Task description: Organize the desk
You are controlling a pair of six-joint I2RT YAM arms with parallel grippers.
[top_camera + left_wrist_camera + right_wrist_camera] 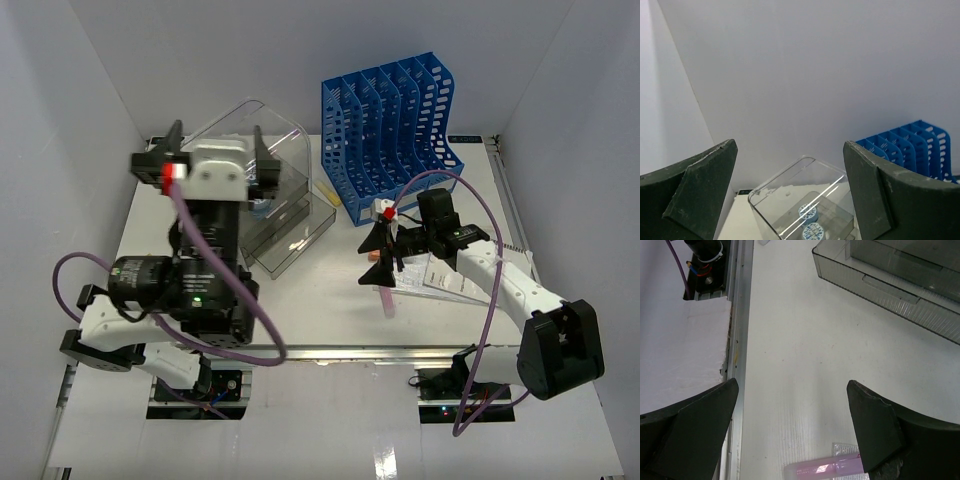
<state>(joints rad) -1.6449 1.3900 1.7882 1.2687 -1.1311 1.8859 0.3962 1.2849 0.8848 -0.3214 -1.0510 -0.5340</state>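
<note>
Tabletop: white, flat, walled in white on three sides, with a metal rail along its near edge; it lies below both of my grippers. My right gripper hangs low over the tabletop's middle right, pointed nearly level toward the left, jaws spread wide and holding nothing. In its wrist view bare tabletop fills the gap between the fingers, the rail runs up the left side, and a pink pen-like item lies flat on the surface just beside the right-hand finger. From above, that pink item sits just on the near side of the gripper, next to some papers under my right forearm. My left gripper is raised well clear of the tabletop at the rear left, jaws likewise released and empty, facing the back wall over a clear drawer box. Its wrist view shows the box low between the fingers, two round blue-and-white pieces inside. A blue file rack stands upright at the rear, right of the box.
</note>
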